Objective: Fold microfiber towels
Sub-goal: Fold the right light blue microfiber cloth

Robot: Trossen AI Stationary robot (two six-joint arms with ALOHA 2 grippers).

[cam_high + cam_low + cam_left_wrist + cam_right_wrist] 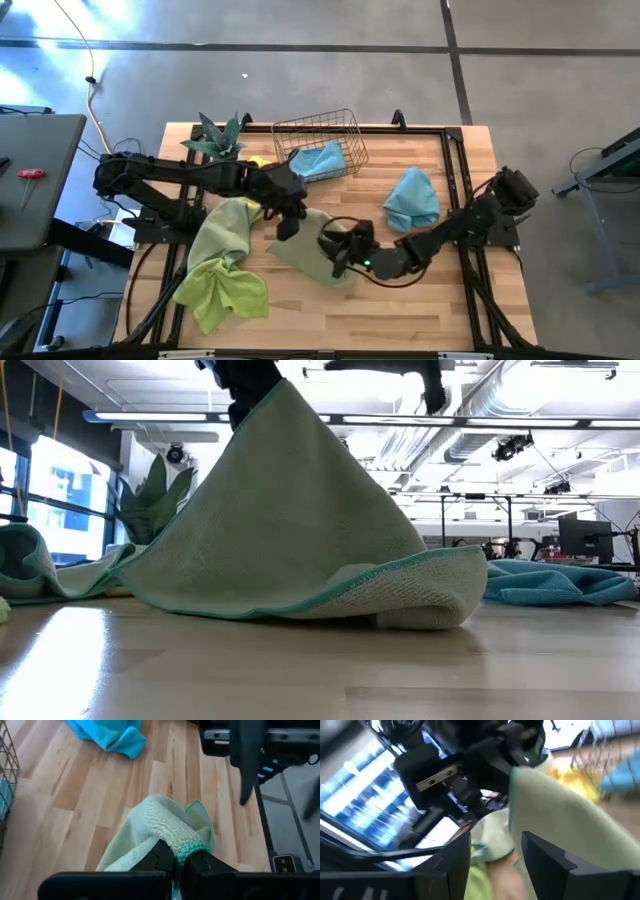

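Observation:
A pale sage green towel [305,250] rises like a tent from the table, with my left gripper [288,227] shut on its raised top. In the low view the towel [280,530] spreads down to the wood. My right gripper [340,256] is just to the right of it and open. In the right wrist view its fingers [495,855] stand on either side of the towel's hanging edge [512,820]; I cannot tell whether they touch it. A lime green towel [225,288] lies crumpled at the near left. A light blue towel [412,198] lies to the right. My left gripper pinches the sage towel's hemmed, teal-stitched edge [189,849] between its two fingers [207,867], at a bunched fold. The fingers slant downward from the table's left. The cloth hangs below them in a cone, and its lower folded part [400,600] rests on the table.
A wire basket [320,145] at the far middle holds another light blue towel [322,158]. Beside it are a bit of yellow cloth [258,162] and a spiky green plant [215,138]. Another pale green towel [225,228] lies under the left arm. Bare wood shows along the near edge.

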